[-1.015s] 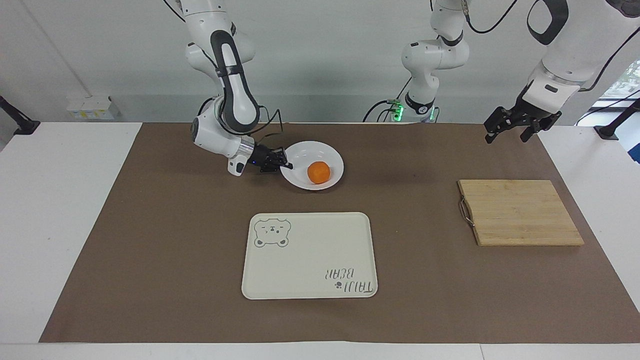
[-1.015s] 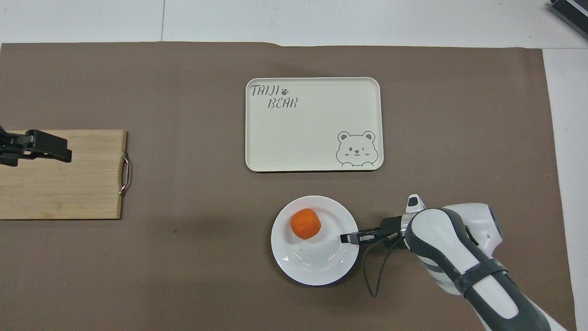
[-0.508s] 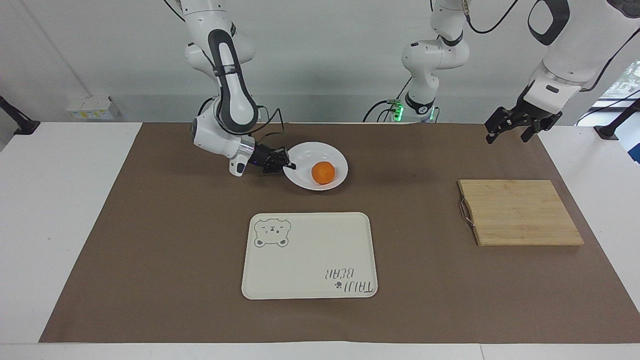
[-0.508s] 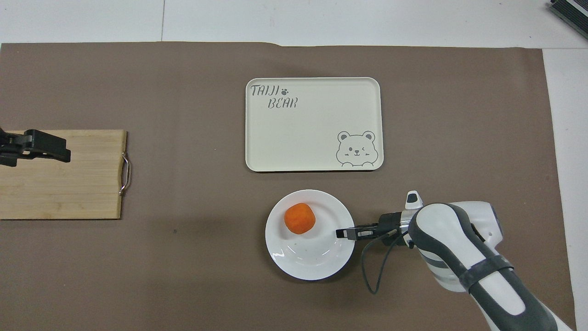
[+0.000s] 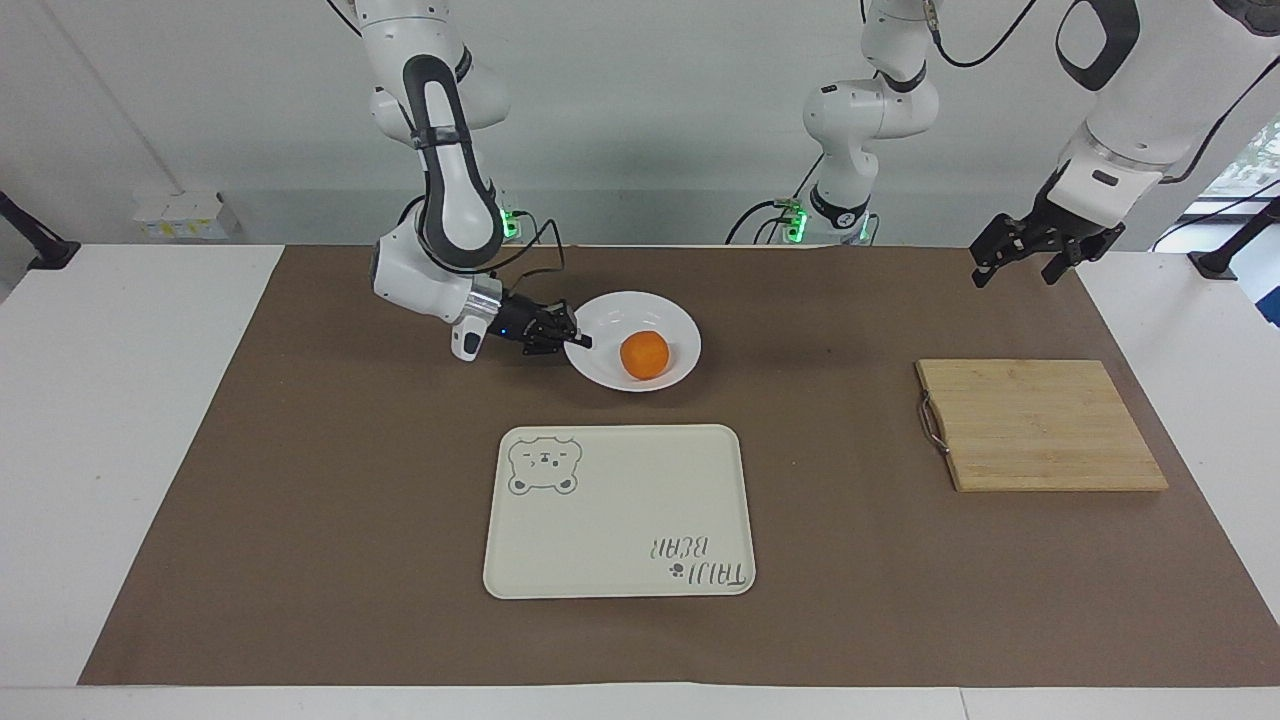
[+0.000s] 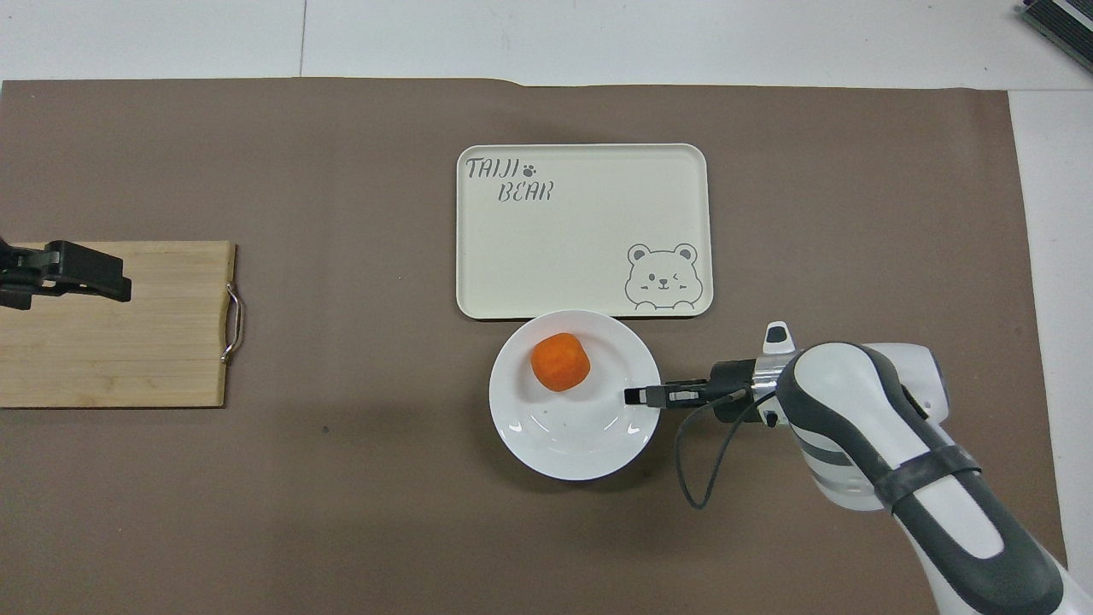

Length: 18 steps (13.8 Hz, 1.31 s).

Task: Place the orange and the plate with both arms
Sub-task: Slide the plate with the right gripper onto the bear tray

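Note:
The white plate [image 5: 676, 322] carries the orange [image 5: 644, 355] and hangs a little above the brown mat, beside the tray's edge that faces the robots. My right gripper [image 5: 578, 341] is shut on the plate's rim on the side toward the right arm's end of the table. In the overhead view the plate [image 6: 581, 436], the orange [image 6: 559, 362] and the right gripper [image 6: 636, 395] show too, and the plate's rim just overlaps the tray's edge. My left gripper [image 5: 1020, 262] is open and empty, waiting raised over the cutting board [image 6: 111, 286].
A cream rectangular tray [image 5: 620, 510] with a bear drawing lies mid-table, farther from the robots than the plate; it also shows in the overhead view [image 6: 581, 231]. A wooden cutting board [image 5: 1040, 425] with a metal handle lies toward the left arm's end [image 6: 128, 359].
My right gripper has lifted the plate with the orange off the mat and carried it away from the robots toward the tray. The left arm has not moved.

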Tool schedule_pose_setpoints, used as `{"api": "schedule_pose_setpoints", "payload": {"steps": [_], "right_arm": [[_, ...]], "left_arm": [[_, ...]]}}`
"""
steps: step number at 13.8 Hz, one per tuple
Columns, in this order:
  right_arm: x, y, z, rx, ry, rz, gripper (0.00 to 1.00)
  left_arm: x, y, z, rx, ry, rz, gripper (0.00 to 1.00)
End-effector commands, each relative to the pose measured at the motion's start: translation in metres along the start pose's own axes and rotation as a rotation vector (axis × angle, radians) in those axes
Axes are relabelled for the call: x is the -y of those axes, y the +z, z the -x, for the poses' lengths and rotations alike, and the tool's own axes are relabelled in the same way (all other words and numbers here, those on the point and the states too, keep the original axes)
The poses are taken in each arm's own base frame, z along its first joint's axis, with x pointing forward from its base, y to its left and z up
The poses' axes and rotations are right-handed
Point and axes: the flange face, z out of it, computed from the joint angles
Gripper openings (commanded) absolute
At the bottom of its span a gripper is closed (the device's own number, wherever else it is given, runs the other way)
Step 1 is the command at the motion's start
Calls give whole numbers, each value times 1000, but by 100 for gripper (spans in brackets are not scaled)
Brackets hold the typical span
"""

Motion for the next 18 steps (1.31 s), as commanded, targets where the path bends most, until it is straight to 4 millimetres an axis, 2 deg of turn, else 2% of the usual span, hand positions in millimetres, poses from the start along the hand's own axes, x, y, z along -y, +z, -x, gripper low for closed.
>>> {"api": "schedule_pose_setpoints", "payload": {"steps": [1,3,6,8,11,14,18], "right_arm": [[10,-2,-45,-27,77,-34,0],[21,-7,-76,-50,132,-36,0],[39,-23,-134,-66,159,32,0],[32,-31,-167,-91,186,22,0],[14,-17,-201,-117,193,22,0],[-3,3,-220,-119,203,15,0],[-10,3,-217,-111,182,29,0]], "left_arm": [[2,-4,-1,10,-13,-10,100],[2,-4,-1,10,-13,-10,100],[2,-4,-1,10,-13,-11,100],[2,-4,-1,10,-13,-10,100],[2,-4,-1,10,-13,-10,100],[2,-4,-1,10,-13,-10,100],[2,-4,-1,10,-13,-11,100]]}}
